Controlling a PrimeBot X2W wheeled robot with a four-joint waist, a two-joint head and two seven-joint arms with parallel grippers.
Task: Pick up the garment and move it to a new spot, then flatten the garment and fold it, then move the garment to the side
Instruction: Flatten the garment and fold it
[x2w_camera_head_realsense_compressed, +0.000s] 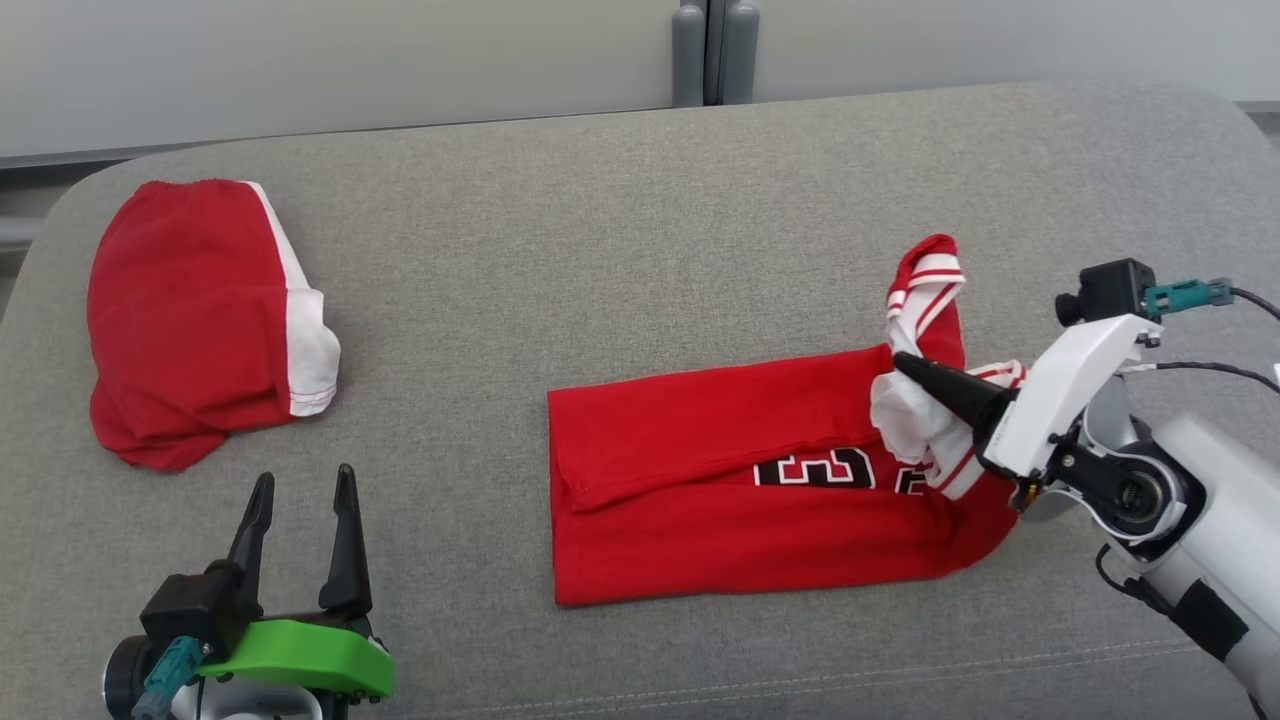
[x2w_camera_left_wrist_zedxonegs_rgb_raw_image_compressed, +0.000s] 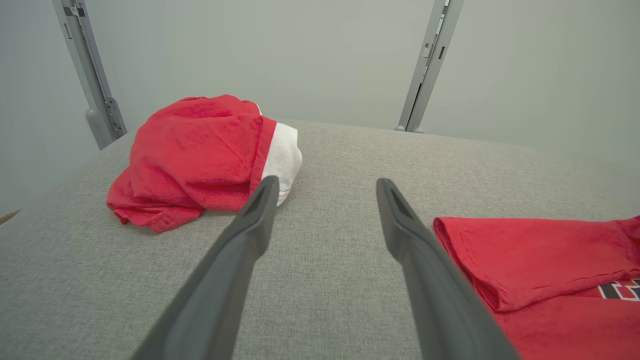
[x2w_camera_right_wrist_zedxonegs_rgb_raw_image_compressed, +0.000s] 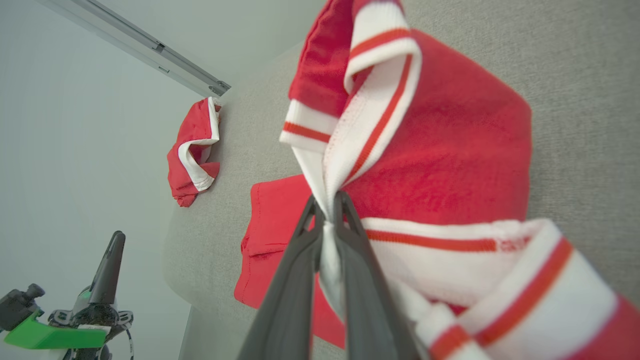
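Right hand (x2w_camera_right_wrist_zedxonegs_rgb_raw_image_compressed: 327, 201) pinches the jersey (x2w_camera_head_realsense_compressed: 740, 440) by its striped trim, mid-cushion (x2w_camera_head_realsense_compressed: 600, 250); left hand (x2w_camera_head_realsense_compressed: 305, 478) hangs spread. Soft, light cloth, likely to sag; the ribbed trim looks the firmest hold.

Grey padded surface (x2w_camera_head_realsense_compressed: 620, 210): wide bare band from 12 o'clock down left of centre to 7 o'clock, free passage. Red jersey (x2w_camera_head_realsense_compressed: 700, 480) fills 4 o'clock sector, flat and low except bunched striped end raised at 3 o'clock, pinched in right gripper (x2w_camera_head_realsense_compressed: 905, 366). Red shorts (x2w_camera_head_realsense_compressed: 190, 320) heaped at 9 o'clock, taller obstacle. Left gripper (x2w_camera_head_realsense_compressed: 305, 478) at 7 o'clock, fingers spread, bare surface ahead, lane between shorts and jersey unobstructed. Grey posts (x2w_camera_head_realsense_compressed: 715, 50) at 12 o'clock beyond far edge, seemingly against wall; gap there unclear.
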